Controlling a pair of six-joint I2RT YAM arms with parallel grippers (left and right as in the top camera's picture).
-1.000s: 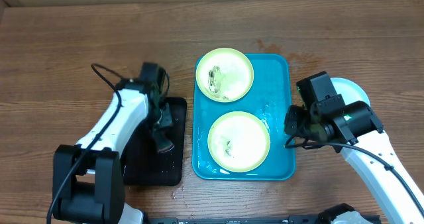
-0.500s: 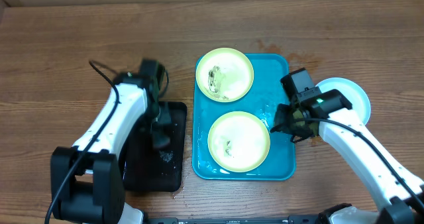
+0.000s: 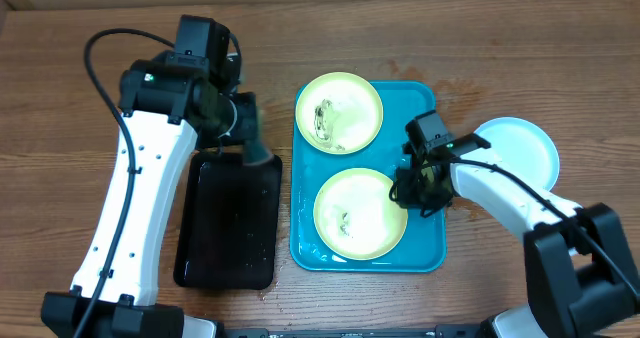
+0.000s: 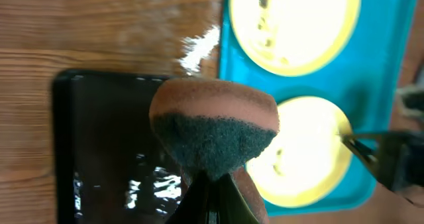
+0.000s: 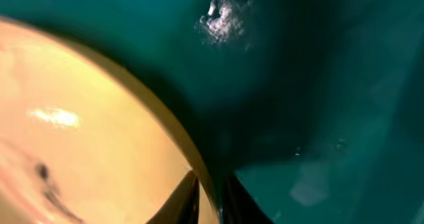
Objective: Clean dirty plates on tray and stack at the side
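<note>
A brown wooden table (image 3: 450, 18) fills the overhead view. The blue tray (image 3: 302, 253) sits at its middle and a smaller black tray (image 3: 230, 228) lies just to its left. Two yellow-green plates lie on the blue tray: the far plate (image 3: 339, 113) carries a dark smear, and the near plate (image 3: 355, 214) has a few small specks. A third, blue-rimmed plate (image 3: 525, 148) rests on the bare table to the right of the tray.

Our left gripper (image 4: 213, 191) is clenched on a brown sponge (image 4: 212, 124), its dark scouring face pointing up, above the top corner of the black tray. Our right gripper (image 3: 412, 185) is down at the right rim of the near plate, with one finger on each side of the yellow edge. The wrist view is too close and blurred for us to tell whether the fingers have bitten down.

We judge the step in hand to be steadying the near plate so that it can be wiped. To do this well we would want a firm pinch on the rim first, then bring the sponge in flat from the left. We would scrub away from the held edge so the plate does not slide.

Room is tight on the right — the tray's raised rim is just beside the gripper. The table beyond the blue-rimmed plate offers space for stacking.
</note>
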